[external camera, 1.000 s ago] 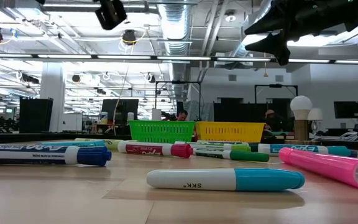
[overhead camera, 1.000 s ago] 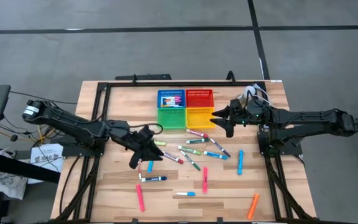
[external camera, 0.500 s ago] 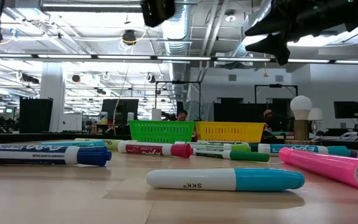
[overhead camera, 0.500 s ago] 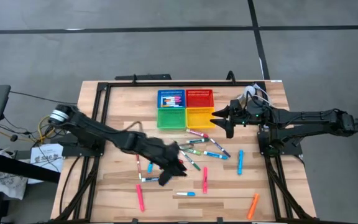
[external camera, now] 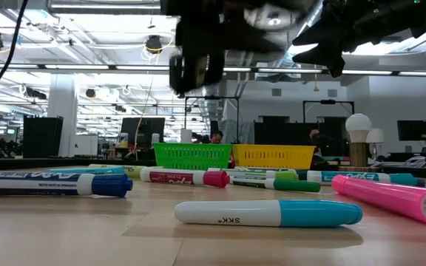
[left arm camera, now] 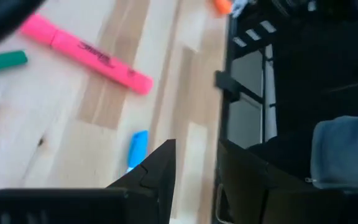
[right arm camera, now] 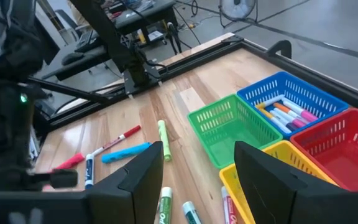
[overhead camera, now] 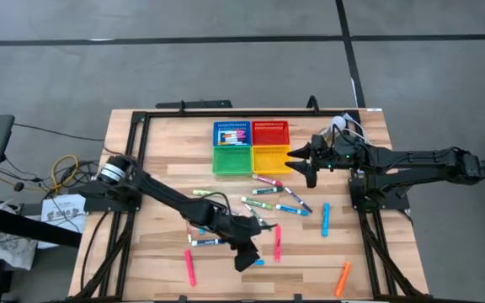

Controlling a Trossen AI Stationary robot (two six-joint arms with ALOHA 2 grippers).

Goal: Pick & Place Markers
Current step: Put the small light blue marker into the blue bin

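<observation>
Seen from directly overhead, the high camera takes in the whole table [overhead camera: 158,139] and both arms. The low camera sits at tabletop height, close behind a white-and-blue marker [external camera: 268,213], facing level towards the green basket [external camera: 192,156], the yellow basket [external camera: 274,156] and the room beyond. The left wrist camera looks close down past its left gripper [left arm camera: 185,180] at the table edge just ahead. The right wrist camera looks forward past its right gripper [right arm camera: 197,180] to the baskets just ahead, shared with the high and low views.
</observation>
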